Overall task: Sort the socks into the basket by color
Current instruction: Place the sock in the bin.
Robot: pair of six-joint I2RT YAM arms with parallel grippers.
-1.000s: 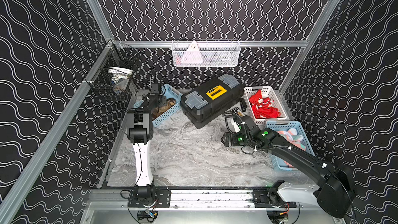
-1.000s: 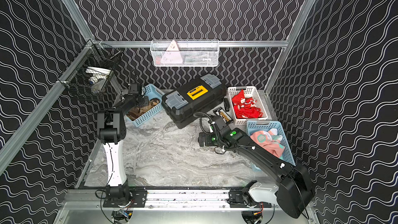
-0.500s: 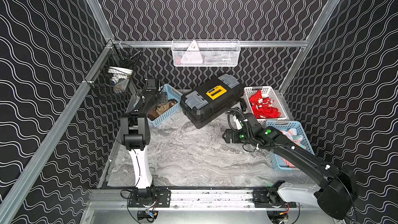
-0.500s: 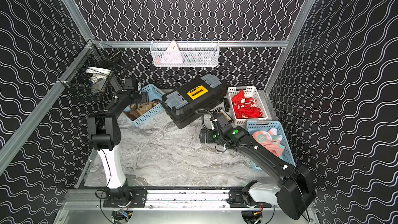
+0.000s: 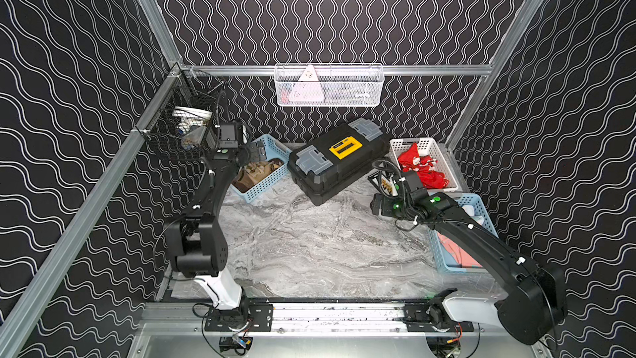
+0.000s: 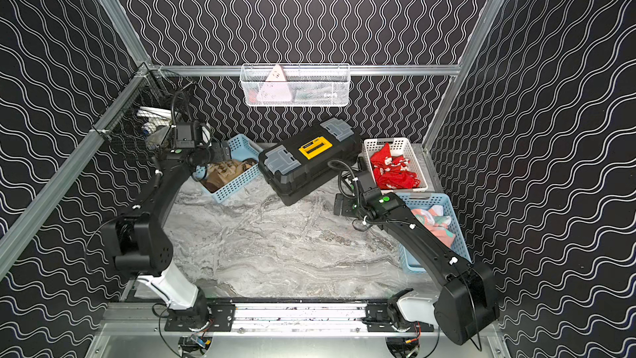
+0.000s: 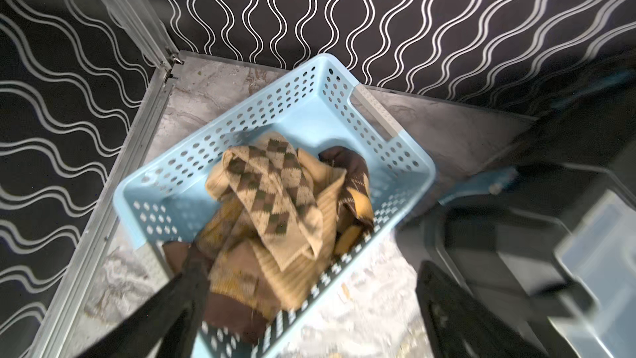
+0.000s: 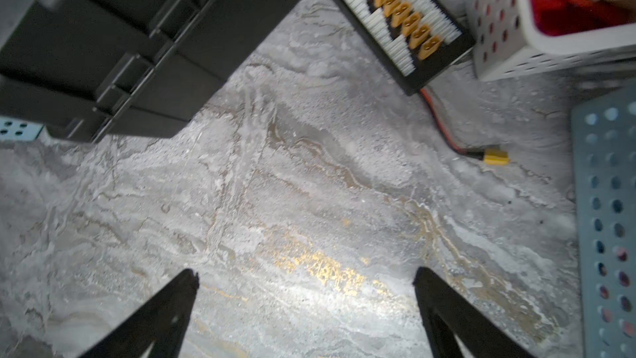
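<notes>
Tan and brown argyle socks lie piled in the light blue basket at the back left, seen in both top views. My left gripper hangs open above this basket's near end, holding nothing. Red socks fill the white basket at the back right. Salmon-pink socks lie in the blue basket on the right, partly hidden by my right arm. My right gripper is open and empty over bare marble.
A black toolbox with a yellow label stands at the back centre between the baskets. A charging board with a red wire and yellow plug lies beside the white basket. Wire baskets hang on the back wall and left rail.
My left gripper has gone from shut to open over the back-left basket, and that arm's elbow has dropped back toward the front. The right gripper has drifted slightly toward the back right.
</notes>
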